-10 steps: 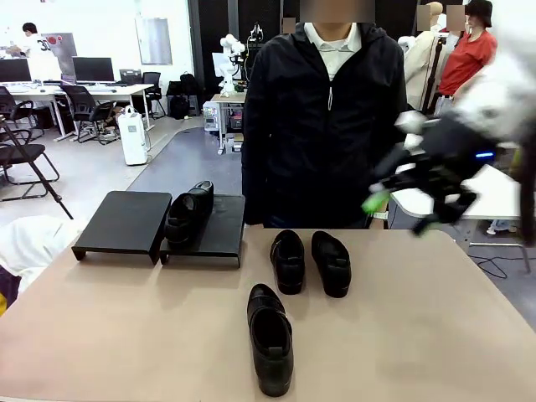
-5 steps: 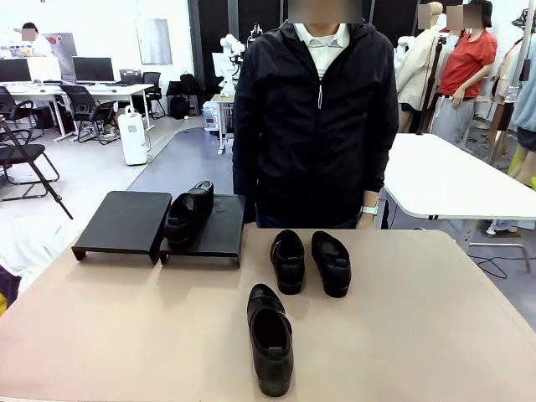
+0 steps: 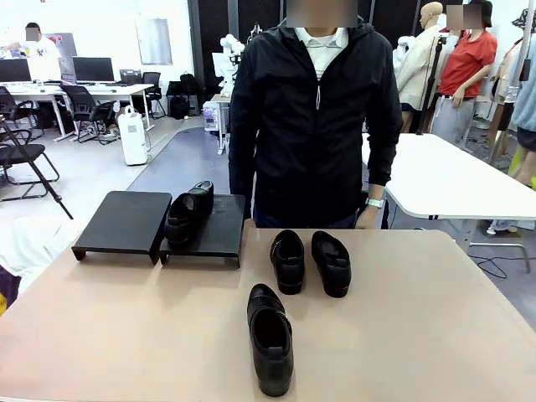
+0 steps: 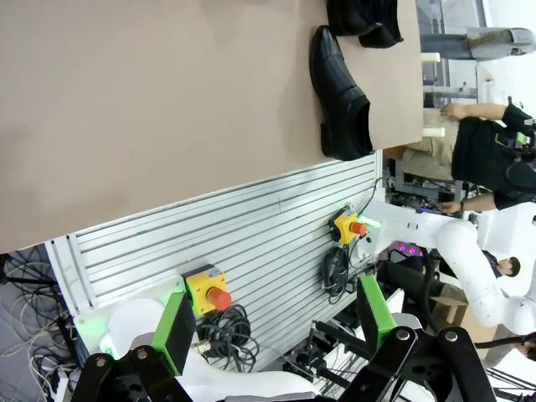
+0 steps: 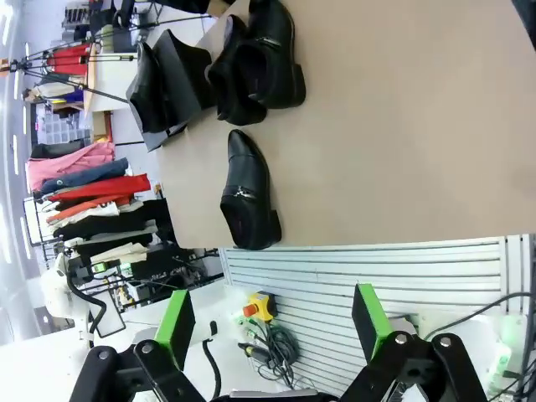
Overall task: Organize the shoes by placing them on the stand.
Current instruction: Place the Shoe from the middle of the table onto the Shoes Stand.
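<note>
Front camera sat on the robot's side, looking straight across the tan table (image 3: 435, 318) at the person (image 3: 314, 126) standing at the far side, fairly close in. Left wrist camera hung back beyond the table's near edge, rolled sideways, looking over the slatted frame (image 4: 251, 243) and catching the nearest shoe (image 4: 339, 96). Right wrist camera was likewise off that edge and rolled, but saw farther, up to the stand (image 5: 180, 84). All three shared that nearest shoe.
</note>
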You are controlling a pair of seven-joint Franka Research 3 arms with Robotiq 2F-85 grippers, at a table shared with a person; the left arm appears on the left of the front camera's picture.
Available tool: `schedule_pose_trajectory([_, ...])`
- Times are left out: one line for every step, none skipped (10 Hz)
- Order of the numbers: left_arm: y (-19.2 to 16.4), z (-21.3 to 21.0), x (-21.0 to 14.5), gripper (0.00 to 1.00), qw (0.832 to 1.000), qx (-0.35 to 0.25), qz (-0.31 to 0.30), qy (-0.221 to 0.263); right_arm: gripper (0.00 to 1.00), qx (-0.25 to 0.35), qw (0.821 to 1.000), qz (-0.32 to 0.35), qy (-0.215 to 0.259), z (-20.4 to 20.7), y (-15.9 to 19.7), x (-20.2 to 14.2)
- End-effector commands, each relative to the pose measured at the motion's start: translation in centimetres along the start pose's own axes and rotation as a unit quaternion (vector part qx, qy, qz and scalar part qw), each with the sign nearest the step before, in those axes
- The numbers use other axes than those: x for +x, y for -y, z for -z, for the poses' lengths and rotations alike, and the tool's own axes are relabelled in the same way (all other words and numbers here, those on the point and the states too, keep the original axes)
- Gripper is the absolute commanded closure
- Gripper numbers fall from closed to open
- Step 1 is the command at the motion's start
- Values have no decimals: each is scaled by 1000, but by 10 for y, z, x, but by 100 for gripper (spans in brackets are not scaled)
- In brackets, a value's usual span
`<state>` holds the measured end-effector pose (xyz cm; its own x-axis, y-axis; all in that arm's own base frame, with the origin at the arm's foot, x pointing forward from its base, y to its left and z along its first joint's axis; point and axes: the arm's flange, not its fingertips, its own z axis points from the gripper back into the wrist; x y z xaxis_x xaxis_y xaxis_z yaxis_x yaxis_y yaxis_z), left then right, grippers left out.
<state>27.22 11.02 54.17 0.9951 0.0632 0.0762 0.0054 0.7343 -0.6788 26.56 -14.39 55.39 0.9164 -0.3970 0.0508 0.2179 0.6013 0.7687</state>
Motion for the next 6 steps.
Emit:
schedule_pose_trajectory([2,-1,-1,0,1000,-6,-4,-1,0,13,1000,-2,3,-3,3,0])
schedule_pose_trajectory([2,-1,-1,0,1000,-6,-4,-1,0,13,1000,-2,3,-3,3,0])
schedule_pose_trajectory([2,-1,-1,0,1000,-6,-4,-1,0,13,1000,-2,3,-3,3,0])
schedule_pose_trajectory([2,-1,-1,0,1000,-6,-4,-1,0,13,1000,-2,3,-3,3,0])
schedule_pose_trajectory([2,-1,-1,0,1000,-6,-4,-1,0,13,1000,-2,3,-3,3,0])
schedule_pose_trajectory([2,-1,-1,0,1000,-6,-4,-1,0,13,1000,-2,3,-3,3,0])
